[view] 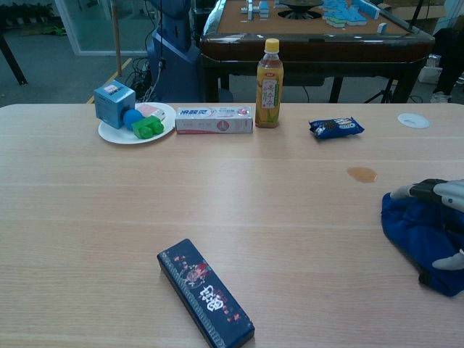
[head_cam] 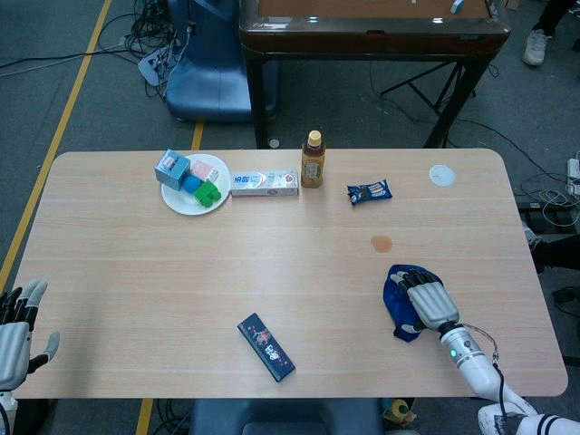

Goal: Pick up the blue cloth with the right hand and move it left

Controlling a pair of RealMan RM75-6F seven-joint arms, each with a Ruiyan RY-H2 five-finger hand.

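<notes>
Right hand (head_cam: 428, 300) lay on the cloth (head_cam: 401, 310) near the desk's right edge — fingers spread, not yet pinching — next: close, lift.

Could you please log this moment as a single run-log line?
phase: reaching | right hand: over blue cloth, grasp unclear | left hand: idle, open | cloth: on table

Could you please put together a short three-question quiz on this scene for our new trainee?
1. True or false: the right robot hand lies over the blue cloth.
2. What stands between the toothpaste box and the snack packet? A) bottle B) plate C) dark box
3. Which robot hand is at the table's near left edge?

Key: 1 true; 2 A, the bottle; 3 the left robot hand.
</notes>
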